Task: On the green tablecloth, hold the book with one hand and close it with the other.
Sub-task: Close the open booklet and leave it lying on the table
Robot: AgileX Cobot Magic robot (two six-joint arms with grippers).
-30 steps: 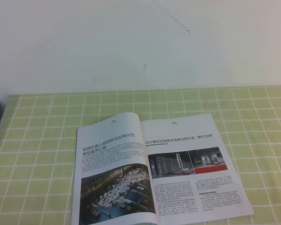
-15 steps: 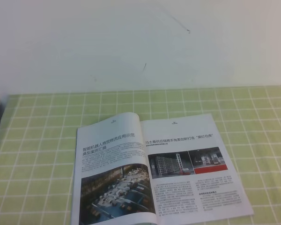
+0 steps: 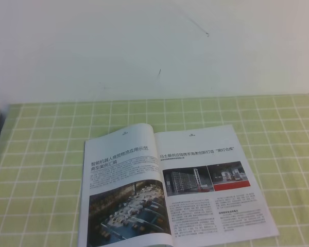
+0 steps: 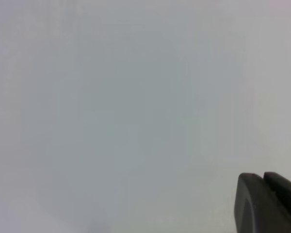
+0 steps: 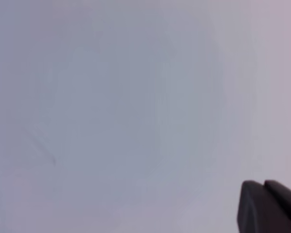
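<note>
Exterior high view shows the book [image 3: 170, 188] lying open and face up on the green tablecloth [image 3: 278, 134], toward the near edge of the cloth, its lower part running out of the bottom of the picture. Its left page bulges upward near the spine, while the right page lies flatter; that raised left side looks, in my judgement, like the easier leaf to fold over, with the flat right page the natural one to pin down. Both pages carry headlines in Chinese, photographs and blocks of text. Around the book the cloth is spread smooth, reaching back to a white wall [image 3: 154, 46] behind it. No arm reaches the book in this view, so neither holding nor closing has begun.

Each wrist camera looks at a pale blank surface, probably that wall, which suggests the arms are parked raised and away from the book. Only a dark corner of the left gripper [image 4: 267, 204] and of the right gripper [image 5: 269, 206] shows, so I cannot tell whether either pair of jaws is released or clenched.
</note>
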